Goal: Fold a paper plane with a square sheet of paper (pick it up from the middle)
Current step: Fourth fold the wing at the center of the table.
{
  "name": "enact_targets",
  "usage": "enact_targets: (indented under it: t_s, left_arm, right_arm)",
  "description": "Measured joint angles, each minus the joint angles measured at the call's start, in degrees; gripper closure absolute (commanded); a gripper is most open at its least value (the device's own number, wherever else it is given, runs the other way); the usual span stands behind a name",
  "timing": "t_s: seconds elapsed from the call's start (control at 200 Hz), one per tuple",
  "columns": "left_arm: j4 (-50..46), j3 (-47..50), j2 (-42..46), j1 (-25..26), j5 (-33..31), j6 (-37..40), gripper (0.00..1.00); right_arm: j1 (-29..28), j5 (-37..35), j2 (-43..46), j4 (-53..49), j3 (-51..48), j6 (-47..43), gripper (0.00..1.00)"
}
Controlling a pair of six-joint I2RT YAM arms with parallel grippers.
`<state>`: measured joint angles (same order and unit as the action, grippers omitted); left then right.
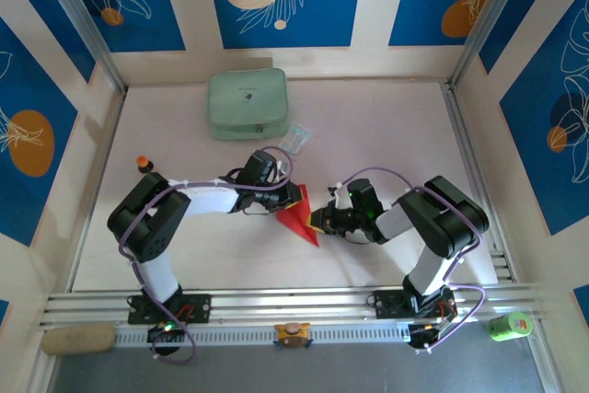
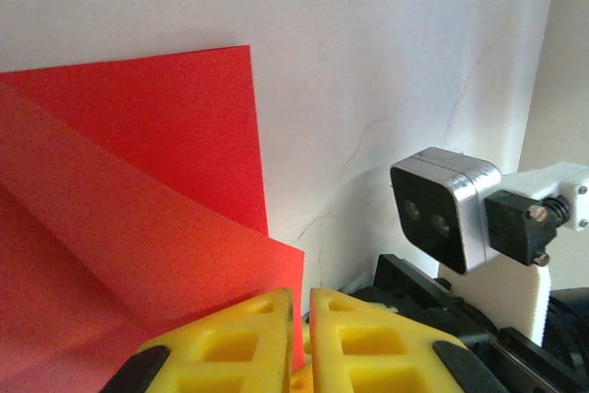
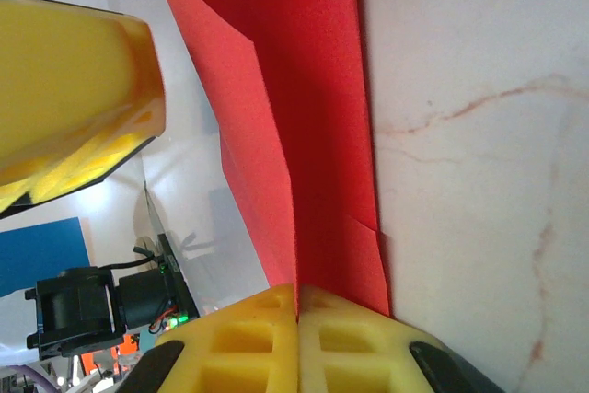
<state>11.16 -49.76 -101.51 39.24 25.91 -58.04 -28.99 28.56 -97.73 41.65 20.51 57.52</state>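
Two grippers meet on one thing at the middle of the worktop (image 1: 396,126), ahead of the arm bases at its near edge: the red paper sheet (image 1: 300,219), already creased into a narrow triangular shape. Its point is aimed at the near edge and its long axis slants from far-left to near-right. The right gripper (image 1: 319,219) comes in from the right and is clamped flat on the sheet's right-hand edge; in its wrist view the fold line runs straight away from the closed fingertips. The left gripper (image 1: 296,196) sits just beyond, at the sheet's far end. Its jaws are all but together, and the paper's edge shows between them but isn't pinched. Both arms are about equally near, so I judge the next crease depends on one holding while the other moves along that axis. Farther off lie a clear plastic packet (image 1: 296,138) and, by the far edge, a pale green pouch (image 1: 247,103).
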Motion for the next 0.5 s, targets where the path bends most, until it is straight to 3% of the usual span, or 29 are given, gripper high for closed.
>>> enact_targets:
  t_s: [0.5]
  left_arm:
    - [0.46, 0.02, -2.27, 0.0, 0.0, -0.15, 0.85]
  right_arm:
    - [0.26, 0.2, 0.0, -0.31, 0.07, 0.04, 0.93]
